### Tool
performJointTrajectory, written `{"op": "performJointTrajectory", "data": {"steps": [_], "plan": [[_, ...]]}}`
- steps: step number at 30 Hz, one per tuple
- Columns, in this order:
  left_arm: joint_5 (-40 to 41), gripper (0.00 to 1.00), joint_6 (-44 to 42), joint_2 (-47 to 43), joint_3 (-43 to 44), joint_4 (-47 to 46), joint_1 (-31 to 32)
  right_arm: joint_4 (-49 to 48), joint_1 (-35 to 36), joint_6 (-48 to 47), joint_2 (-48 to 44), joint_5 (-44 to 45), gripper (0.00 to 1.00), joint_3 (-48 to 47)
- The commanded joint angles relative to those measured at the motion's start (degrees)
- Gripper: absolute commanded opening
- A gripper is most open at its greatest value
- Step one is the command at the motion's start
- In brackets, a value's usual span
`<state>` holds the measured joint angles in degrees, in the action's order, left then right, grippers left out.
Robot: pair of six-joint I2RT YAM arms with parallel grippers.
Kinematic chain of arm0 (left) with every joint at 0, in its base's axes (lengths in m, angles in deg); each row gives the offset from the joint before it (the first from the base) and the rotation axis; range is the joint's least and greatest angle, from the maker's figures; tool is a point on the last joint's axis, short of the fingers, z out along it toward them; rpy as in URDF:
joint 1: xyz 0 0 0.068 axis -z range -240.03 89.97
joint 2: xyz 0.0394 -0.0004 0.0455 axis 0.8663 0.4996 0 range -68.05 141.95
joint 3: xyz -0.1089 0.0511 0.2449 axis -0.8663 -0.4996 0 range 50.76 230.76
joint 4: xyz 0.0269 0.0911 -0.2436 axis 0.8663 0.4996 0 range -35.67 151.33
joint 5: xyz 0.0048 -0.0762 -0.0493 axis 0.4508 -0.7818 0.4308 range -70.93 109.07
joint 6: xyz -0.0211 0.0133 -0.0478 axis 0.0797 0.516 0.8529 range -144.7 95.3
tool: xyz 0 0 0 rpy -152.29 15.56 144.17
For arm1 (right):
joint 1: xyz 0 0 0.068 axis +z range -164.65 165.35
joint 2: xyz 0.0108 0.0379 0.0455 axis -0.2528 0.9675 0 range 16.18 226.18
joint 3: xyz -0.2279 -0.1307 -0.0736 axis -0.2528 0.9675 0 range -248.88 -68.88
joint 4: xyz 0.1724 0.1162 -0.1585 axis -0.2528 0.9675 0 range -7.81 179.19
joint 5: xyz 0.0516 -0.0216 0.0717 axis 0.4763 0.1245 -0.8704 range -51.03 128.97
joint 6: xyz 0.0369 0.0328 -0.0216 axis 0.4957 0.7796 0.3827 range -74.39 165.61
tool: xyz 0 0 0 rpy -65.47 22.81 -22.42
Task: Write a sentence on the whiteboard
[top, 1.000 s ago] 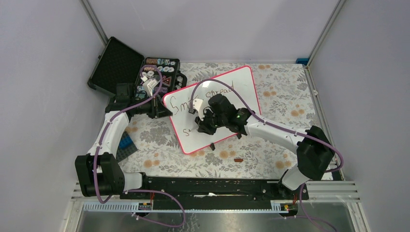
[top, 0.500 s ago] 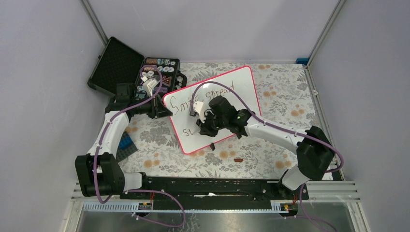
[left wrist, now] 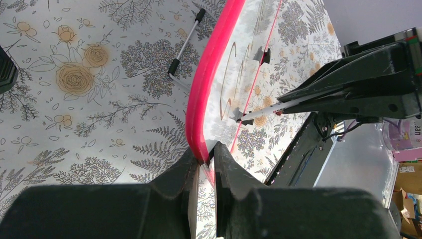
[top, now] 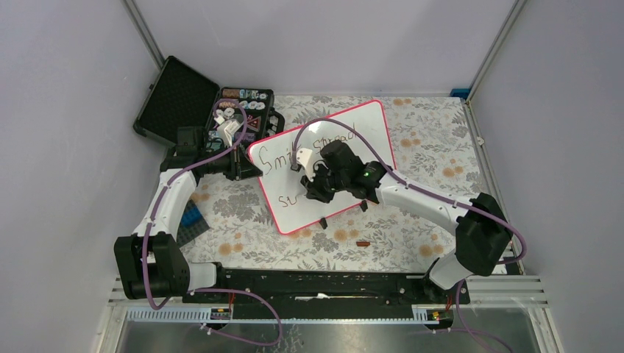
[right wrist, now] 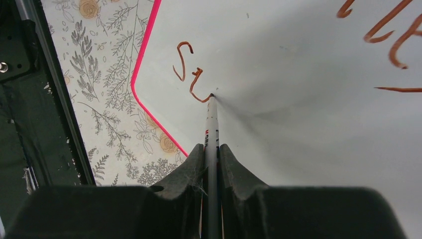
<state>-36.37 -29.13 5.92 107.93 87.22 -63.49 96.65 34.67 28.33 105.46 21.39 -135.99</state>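
Note:
The whiteboard (top: 368, 136), white with a pink-red rim (left wrist: 211, 84), lies tilted on the flowered table. My left gripper (top: 252, 170) (left wrist: 208, 155) is shut on the rim at the board's left corner. My right gripper (top: 309, 193) (right wrist: 212, 149) is shut on a thin white marker (right wrist: 212, 117), whose tip touches the board. The sentence (top: 318, 143) shows "Smile, spread" on the upper line. Below it, the second line (right wrist: 190, 79) reads "Su", with the marker tip at the end of the last stroke. The right arm hides part of the upper line.
An open black case (top: 176, 95) with small parts (top: 241, 110) stands at the back left. A blue block (top: 190, 220) lies by the left arm. A small dark red cap (top: 362, 243) lies in front of the board. A metal rod with black ends (left wrist: 185, 39) lies beside the rim.
My right gripper has shifted a little to the right along the second line, and a new letter has appeared after the "S". The left gripper and the board have not moved.

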Motion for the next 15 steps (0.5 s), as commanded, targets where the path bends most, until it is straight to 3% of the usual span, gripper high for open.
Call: {"op": "performJointTrajectory", "data": {"steps": [1,15], "plan": [[1.5,0.0,-2.0,-0.9,0.2,-2.7,0.6,-1.4,-0.7,-0.9,-0.2,2.2,0.0,-3.9],[1.6,0.0,-2.1,-1.0,0.1,-2.7,0.7,-1.4,-0.8,-0.5,0.1,0.5,0.0,-1.4]]}}
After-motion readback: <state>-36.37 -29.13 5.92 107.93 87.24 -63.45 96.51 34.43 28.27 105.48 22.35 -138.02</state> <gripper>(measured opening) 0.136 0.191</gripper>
